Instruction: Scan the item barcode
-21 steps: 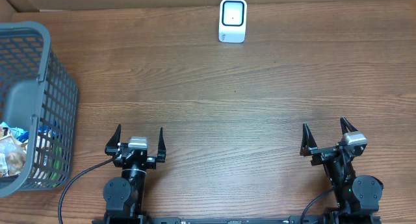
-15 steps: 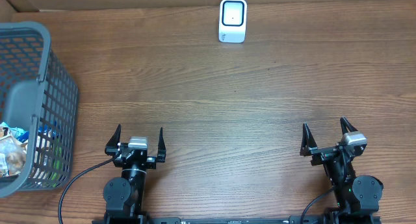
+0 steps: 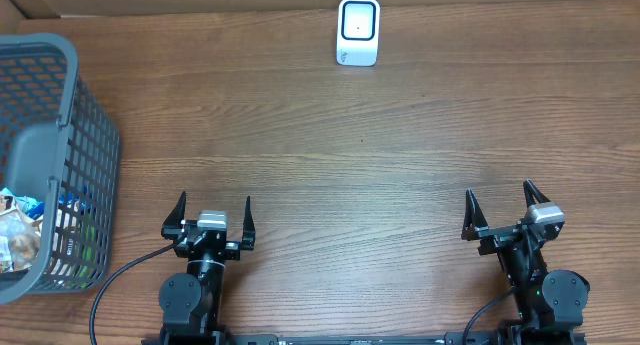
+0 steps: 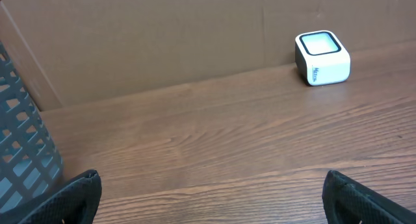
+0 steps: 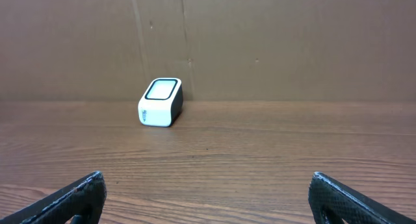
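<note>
A white barcode scanner (image 3: 358, 31) with a dark glass top stands at the far middle of the wooden table; it also shows as the scanner (image 4: 322, 58) in the left wrist view and the scanner (image 5: 160, 102) in the right wrist view. Packaged items (image 3: 20, 230) lie inside the grey basket (image 3: 60, 65) at the left. My left gripper (image 3: 214, 214) rests open at the near left, nothing between its fingers. My right gripper (image 3: 500, 209) rests open at the near right, also holding nothing. Both are far from the scanner.
A brown cardboard wall (image 4: 162, 36) runs along the table's far edge behind the scanner. The basket's mesh wall (image 4: 23, 165) stands close to the left of my left gripper. Bare wood (image 3: 350, 165) lies between the grippers and the scanner.
</note>
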